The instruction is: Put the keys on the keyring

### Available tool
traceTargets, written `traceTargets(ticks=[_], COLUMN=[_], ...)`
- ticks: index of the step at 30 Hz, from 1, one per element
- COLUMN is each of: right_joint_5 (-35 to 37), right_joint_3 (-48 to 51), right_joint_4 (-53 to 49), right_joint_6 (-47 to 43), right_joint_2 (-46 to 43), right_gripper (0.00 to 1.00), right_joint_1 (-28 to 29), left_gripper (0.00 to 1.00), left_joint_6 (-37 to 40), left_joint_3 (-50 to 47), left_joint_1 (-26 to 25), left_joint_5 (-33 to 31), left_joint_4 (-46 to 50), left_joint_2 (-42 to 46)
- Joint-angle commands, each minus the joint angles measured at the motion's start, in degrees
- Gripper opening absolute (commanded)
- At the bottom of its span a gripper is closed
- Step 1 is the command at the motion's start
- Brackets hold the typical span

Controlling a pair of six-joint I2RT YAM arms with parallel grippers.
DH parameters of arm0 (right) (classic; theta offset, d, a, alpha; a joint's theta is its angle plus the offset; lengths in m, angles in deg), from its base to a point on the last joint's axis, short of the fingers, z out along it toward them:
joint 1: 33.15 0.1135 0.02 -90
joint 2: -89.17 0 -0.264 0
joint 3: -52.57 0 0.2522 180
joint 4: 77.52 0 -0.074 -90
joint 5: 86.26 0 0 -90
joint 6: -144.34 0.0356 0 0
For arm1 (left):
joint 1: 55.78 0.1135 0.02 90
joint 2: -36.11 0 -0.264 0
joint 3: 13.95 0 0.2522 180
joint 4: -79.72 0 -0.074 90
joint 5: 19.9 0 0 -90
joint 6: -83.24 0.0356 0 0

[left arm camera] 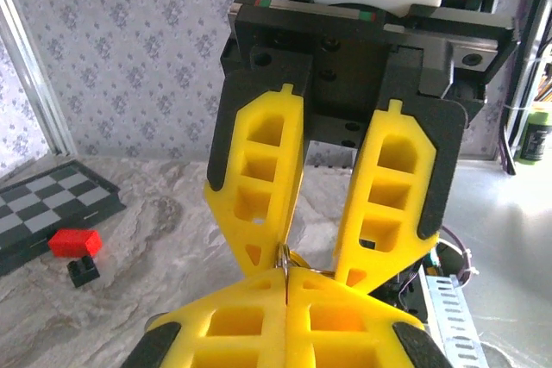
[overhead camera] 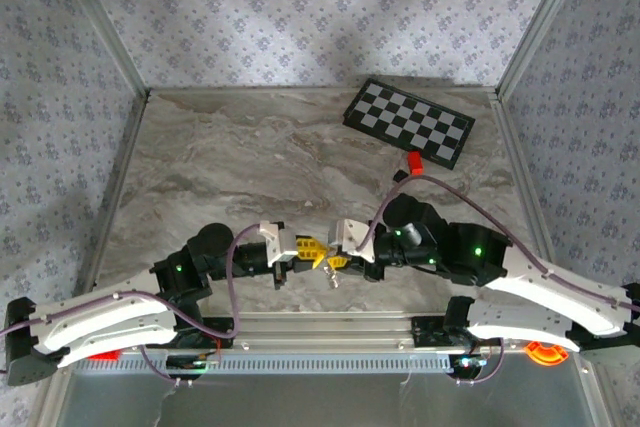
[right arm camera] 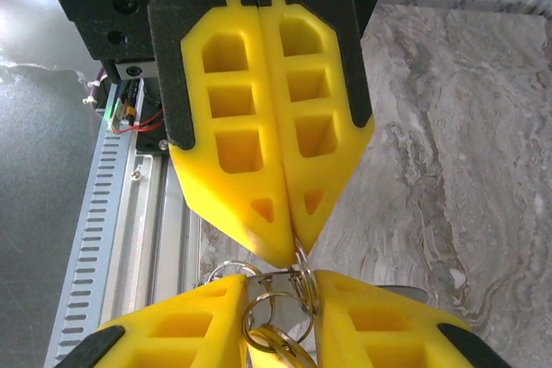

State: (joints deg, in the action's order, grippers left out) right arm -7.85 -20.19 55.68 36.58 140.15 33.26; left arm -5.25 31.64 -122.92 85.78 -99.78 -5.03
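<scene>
Crowds the near rail (overhead camera: 300,325); leaves marble table (overhead camera: 250,167) free beyond, checkerboard (overhead camera: 408,122) and red block (overhead camera: 413,161) well apart. Clamps keyring (right arm camera: 304,282) in left gripper (right arm camera: 291,247); holds right gripper (left arm camera: 309,266) parted around it.

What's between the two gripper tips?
The keyring: its silver loops fill the gap. The shut left gripper pinches one loop; the rest sit inside the open right gripper. Clearest in the right wrist view.
</scene>
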Motion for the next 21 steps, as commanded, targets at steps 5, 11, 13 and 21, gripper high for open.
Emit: traceTargets(ticks=[5,11,13,21], right_joint_5=[-1.3,-2.6,-2.8,-2.7], right_joint_3=[3.8,5.9,6.2,6.7], right_joint_4=[7.0,10.5,11.3,12.5], right_joint_6=[1.6,2.9,3.2,4.0], right_joint_2=[-4.7,-7.2,-7.5,-7.3], right_gripper=[0.26,0.27,0.27,0.23], right_joint_1=[-0.1,-0.3,-0.4,-0.5], left_gripper=[0.0,0.0,0.0,0.0], left_joint_6=[-2.8,-3.7,-3.9,-4.1], left_joint_3=[-1.2,-2.3,-2.7,-3.4], left_joint_1=[-0.1,-0.2,-0.2,-0.3], left_joint_5=[6.3,6.7,6.7,6.0], left_joint_4=[-9.8,-12.0,-12.7,-13.3], left_joint_2=[0.0,-0.1,0.0,1.0])
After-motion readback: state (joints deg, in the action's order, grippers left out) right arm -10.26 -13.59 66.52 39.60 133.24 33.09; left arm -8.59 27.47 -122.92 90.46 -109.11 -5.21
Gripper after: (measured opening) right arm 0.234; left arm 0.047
